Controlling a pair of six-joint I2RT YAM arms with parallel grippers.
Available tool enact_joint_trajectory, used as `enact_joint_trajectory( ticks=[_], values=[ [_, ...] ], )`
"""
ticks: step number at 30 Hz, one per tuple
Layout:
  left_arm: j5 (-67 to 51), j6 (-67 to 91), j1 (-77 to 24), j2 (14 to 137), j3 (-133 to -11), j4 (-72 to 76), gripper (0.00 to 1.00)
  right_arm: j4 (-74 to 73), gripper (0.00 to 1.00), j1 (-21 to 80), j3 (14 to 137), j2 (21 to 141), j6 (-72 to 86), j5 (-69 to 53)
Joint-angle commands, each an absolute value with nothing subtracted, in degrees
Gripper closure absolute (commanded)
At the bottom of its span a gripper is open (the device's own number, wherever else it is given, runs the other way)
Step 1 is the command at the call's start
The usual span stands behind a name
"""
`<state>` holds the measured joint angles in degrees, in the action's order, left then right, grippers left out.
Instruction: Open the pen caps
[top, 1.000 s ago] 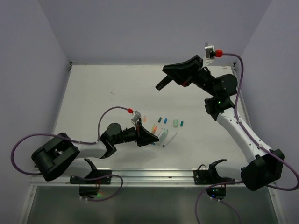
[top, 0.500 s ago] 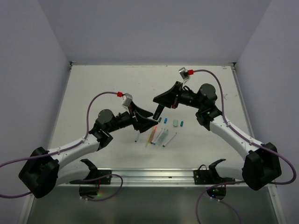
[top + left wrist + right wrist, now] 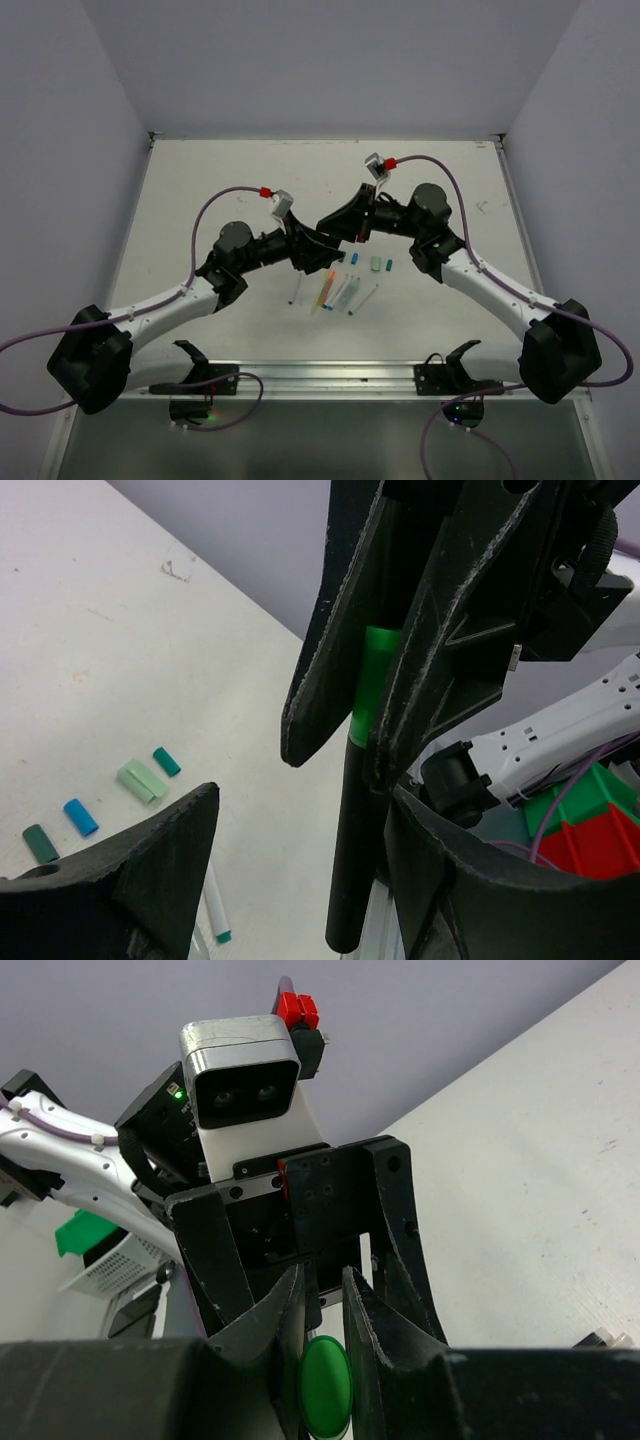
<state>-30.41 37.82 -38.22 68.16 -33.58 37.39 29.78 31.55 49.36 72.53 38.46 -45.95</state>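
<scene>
Left gripper has risen to meet the right gripper above the table. Jaws wide, it flanks the dark barrel at 6 o'clock of the bright green cap the right gripper pinches.

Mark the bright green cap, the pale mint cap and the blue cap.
bright green cap [image 3: 375, 680], left wrist view, its exposed side
pale mint cap [image 3: 140, 779], left wrist view, middle of its top
blue cap [image 3: 80, 817], left wrist view, middle of its body
</scene>
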Motion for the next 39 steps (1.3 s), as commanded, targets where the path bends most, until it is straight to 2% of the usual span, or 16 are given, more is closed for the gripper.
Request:
enact_joint_trajectory(
  ticks=[1, 4, 10, 11, 13, 14, 15, 25, 36, 39],
  values=[
    [-31.55, 36.56, -37.79, 68.82, -36.3, 36.83, 0.32, 30.23, 1.0, 32.17, 49.92, 73.04, 37.18, -45.0],
    [-32.08, 36.91, -37.79, 69.26, -36.21, 37.18, 0.37, 30.32, 1.0, 32.26, 50.01, 73.56, 37.09, -44.74],
    [-33.57, 36.91, -38.14, 69.61, -35.95, 38.32, 0.59, 30.67, 1.0, 32.52, 50.27, 74.35, 36.83, -44.21],
    [-33.75, 36.91, -38.14, 69.78, -35.77, 38.32, 0.71, 30.76, 1.0, 32.61, 50.36, 74.44, 36.91, -44.03],
    [-34.62, 36.91, -38.32, 69.96, -35.51, 38.76, 0.84, 30.94, 1.0, 32.61, 50.71, 74.97, 37.0, -44.12],
    [-34.89, 37.0, -38.32, 70.05, -35.33, 38.93, 0.96, 30.94, 1.0, 32.61, 51.06, 74.97, 37.0, -44.21],
    [-35.33, 37.0, -38.49, 70.14, -35.16, 39.54, 1.0, 30.94, 1.0, 32.61, 51.15, 75.06, 37.0, -44.03],
    [-35.33, 39.02, -40.78, 70.93, -30.16, 42.09, 1.0, 30.5, 1.0, 32.35, 55.8, 75.24, 35.95, -40.52],
    [-34.37, 42.98, -43.68, 72.68, -19.87, 53.43, 1.0, 34.27, 1.0, 28.57, 63.19, 73.57, 39.11, -38.58],
    [-34.28, 43.42, -44.21, 74.09, -18.28, 54.57, 1.0, 27.02, 1.0, 28.39, 67.31, 73.65, 34.9, -37.53]
  ],
)
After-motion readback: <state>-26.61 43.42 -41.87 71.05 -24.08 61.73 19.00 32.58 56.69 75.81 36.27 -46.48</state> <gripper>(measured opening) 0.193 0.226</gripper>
